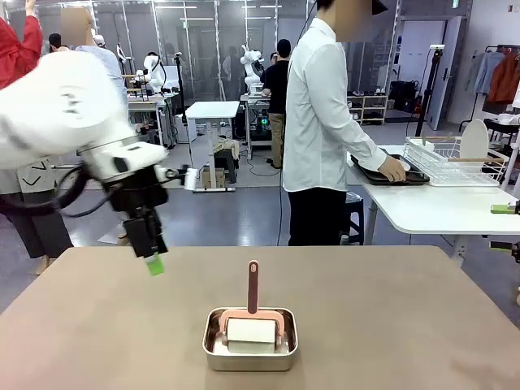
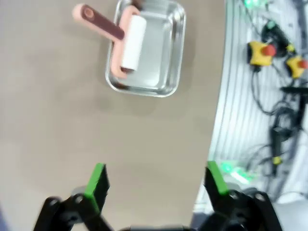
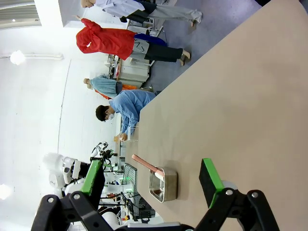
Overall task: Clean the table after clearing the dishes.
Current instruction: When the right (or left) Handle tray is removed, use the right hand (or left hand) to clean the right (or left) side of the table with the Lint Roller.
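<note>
The brownish table [image 1: 390,325] carries a small steel tray [image 1: 213,349] with a pink-handled lint roller [image 1: 252,329] lying in it. My left gripper [image 1: 151,258] hangs open above the table's far left part, well away from that tray. In the left wrist view the left gripper [image 2: 156,179] stands wide with nothing between its fingers, and the roller [image 2: 132,43] lies ahead. My right gripper [image 1: 505,228] juts in at the right edge; the right wrist view shows the right gripper [image 3: 150,177] open and empty. A dark dish tray [image 1: 382,176] sits on the white side table under a person's hand.
The person in a white shirt stands at the white side table [image 1: 439,207], turned away. A wire rack [image 1: 447,166] there holds an upright white plate [image 1: 474,140]. In the left wrist view the table's near edge drops to a floor with cables [image 2: 274,96].
</note>
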You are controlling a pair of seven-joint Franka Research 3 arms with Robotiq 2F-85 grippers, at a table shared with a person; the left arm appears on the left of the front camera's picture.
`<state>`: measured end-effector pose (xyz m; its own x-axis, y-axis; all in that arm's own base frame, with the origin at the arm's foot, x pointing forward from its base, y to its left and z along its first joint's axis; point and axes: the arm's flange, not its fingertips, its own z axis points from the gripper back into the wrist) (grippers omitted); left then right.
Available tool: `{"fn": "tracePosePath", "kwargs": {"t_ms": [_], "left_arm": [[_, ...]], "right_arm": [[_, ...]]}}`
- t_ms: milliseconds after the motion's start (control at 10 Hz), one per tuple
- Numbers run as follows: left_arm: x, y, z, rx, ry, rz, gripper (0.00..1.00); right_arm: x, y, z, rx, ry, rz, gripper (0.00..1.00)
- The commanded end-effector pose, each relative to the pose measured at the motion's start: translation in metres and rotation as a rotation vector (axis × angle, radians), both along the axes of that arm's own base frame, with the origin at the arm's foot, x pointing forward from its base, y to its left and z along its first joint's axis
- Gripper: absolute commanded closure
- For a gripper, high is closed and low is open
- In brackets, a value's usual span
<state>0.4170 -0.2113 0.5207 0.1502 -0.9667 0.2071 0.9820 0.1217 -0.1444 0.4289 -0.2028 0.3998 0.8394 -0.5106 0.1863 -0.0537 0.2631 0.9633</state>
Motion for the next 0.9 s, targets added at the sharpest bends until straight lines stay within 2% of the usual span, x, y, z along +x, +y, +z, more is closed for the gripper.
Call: {"fn": "tracePosePath", "kwargs": {"t_ms": [0,200,400,500,600,800], "left_arm": [[0.047,-0.032,0.028,0.122,0.003,-0.149,0.00],[0.067,-0.086,0.026,0.165,-0.005,-0.274,0.00],[0.075,-0.130,0.010,0.191,0.033,-0.355,0.00],[0.078,-0.141,0.002,0.165,0.052,-0.366,0.00],[0.079,-0.150,-0.006,0.158,0.025,-0.337,0.00],[0.080,-0.159,-0.022,0.142,0.024,-0.303,0.00]], "right_arm": [[-0.002,0.001,0.004,-0.005,0.000,0.011,0.00],[-0.002,0.001,0.004,-0.005,0.000,0.011,0.00],[-0.002,0.001,0.004,-0.005,0.000,0.011,0.00],[-0.002,0.001,0.004,-0.005,0.000,0.011,0.00],[-0.002,0.001,0.004,-0.005,0.000,0.011,0.00],[-0.002,0.001,0.004,-0.005,0.000,0.011,0.00]]}}
